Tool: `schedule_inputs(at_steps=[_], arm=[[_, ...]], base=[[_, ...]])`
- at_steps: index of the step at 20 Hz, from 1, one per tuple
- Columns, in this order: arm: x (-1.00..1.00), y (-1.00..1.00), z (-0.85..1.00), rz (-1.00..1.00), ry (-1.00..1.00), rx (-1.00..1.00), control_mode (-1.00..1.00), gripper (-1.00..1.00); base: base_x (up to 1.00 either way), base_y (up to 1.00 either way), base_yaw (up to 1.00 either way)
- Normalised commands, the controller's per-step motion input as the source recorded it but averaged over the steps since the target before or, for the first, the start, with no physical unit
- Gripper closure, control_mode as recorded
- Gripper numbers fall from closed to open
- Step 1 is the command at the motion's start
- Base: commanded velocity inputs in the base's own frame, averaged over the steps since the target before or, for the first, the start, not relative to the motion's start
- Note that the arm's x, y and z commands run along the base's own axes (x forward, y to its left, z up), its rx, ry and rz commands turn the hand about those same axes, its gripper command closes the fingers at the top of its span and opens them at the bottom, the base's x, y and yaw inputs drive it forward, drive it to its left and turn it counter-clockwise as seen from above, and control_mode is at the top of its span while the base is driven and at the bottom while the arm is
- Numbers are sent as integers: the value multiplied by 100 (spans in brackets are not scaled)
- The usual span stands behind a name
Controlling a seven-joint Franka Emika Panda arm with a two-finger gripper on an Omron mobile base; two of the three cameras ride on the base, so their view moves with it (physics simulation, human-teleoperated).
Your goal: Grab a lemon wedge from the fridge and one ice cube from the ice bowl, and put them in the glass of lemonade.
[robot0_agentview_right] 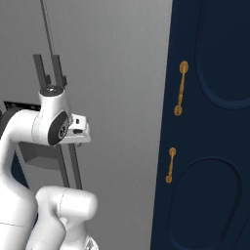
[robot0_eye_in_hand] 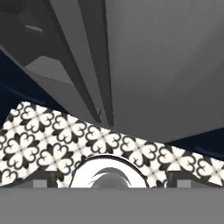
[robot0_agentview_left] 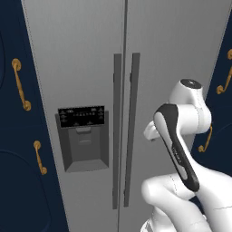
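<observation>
Left base view puts the fridge (robot0_agentview_left: 86, 54) across the frame's middle, both doors shut, so the lemon wedge presumably sits unseen inside, while the gripper (robot0_agentview_right: 80, 131), jaws wide and empty, nears the right handle (robot0_agentview_left: 132, 127) to pull.

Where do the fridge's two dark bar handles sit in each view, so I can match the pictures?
Left base view: the bar handles run vertically just right of center, beside the dispenser panel.
Right base view: at the left edge, partly behind the arm.
Hand view: slanting from top center toward the middle.
Shared landmark: the fridge door seam between them.
</observation>
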Motion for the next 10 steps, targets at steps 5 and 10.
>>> schedule_inputs(at_steps=[5,10], arm=[[32,0,0,-4,0,0,-100,-100],[19,0,0,-3,0,0,-100,-100]], base=[[0,0,0],[0,0,0]])
